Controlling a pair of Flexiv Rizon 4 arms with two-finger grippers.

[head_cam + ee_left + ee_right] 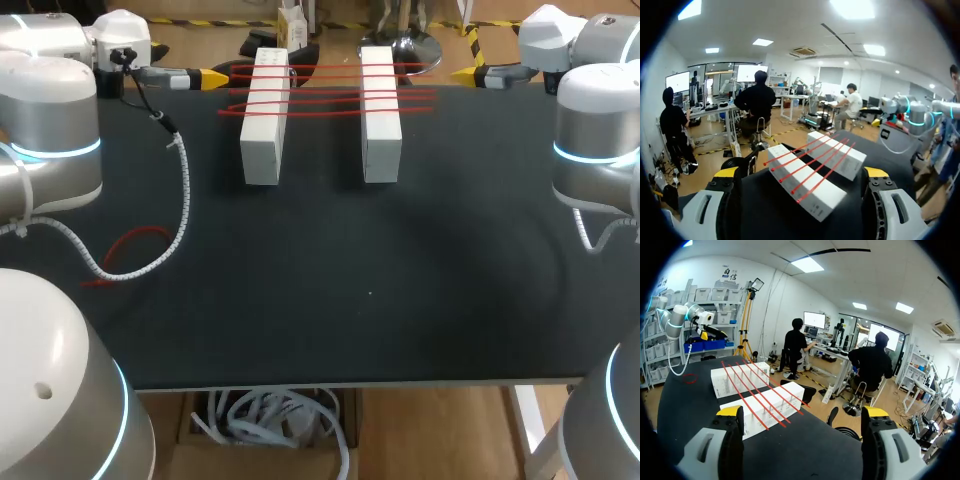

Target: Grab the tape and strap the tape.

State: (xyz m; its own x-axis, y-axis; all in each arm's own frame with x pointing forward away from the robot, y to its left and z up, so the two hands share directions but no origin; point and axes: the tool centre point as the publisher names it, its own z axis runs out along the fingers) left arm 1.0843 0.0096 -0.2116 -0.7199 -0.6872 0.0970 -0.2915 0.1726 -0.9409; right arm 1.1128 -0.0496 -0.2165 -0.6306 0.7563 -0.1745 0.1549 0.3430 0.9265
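Presently the red tape [325,99] lies in several strands across the tops of the left box [264,130] and the right box [381,130], both white, side by side at the far end of the dark surface [350,290] (both closed, contents unseen). Beside the left box the left end effector [211,77] hovers, fingers apart, holding nothing. Past the right box, the right end effector [466,74] is likewise spread and empty. A loose red strand [135,238] lies near the left arm.
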